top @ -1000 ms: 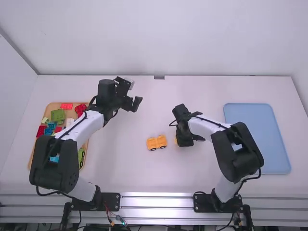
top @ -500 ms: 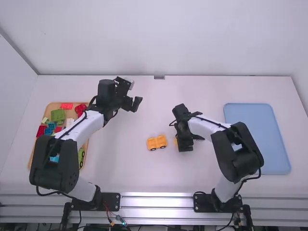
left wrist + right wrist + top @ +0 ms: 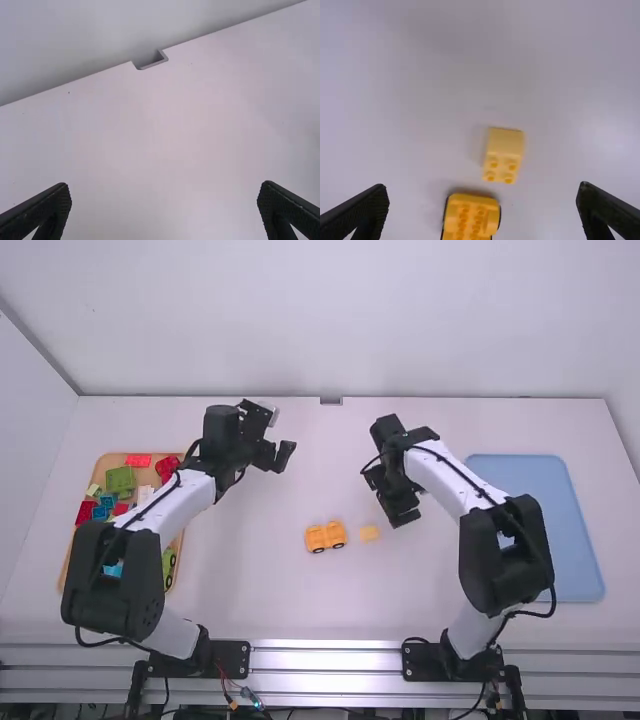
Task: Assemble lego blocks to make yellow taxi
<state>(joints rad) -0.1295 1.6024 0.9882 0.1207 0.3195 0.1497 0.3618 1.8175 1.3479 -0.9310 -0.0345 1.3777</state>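
Observation:
In the high view my left gripper (image 3: 275, 454) is held over the table near the tray of blocks, and my right gripper (image 3: 400, 508) is above the table just beyond and right of a small yellow block (image 3: 370, 533). Left of that block, apart from it, stands an orange-yellow wheeled car base (image 3: 326, 536). The left wrist view has my left gripper (image 3: 164, 210) open over bare table. In the right wrist view my right gripper (image 3: 482, 210) is wide open, with nothing held; the yellow block (image 3: 504, 154) and the studded car base (image 3: 471, 217) lie below.
A wooden tray (image 3: 66, 562) of red, green, blue and white blocks stands at the left, partly under the left arm. A blue tray (image 3: 536, 530) lies at the right, its near side close to the right arm.
My right gripper has moved up and away from the yellow block, farther from the camera and slightly right, uncovering the block on the table. The left arm and car base have stayed put.

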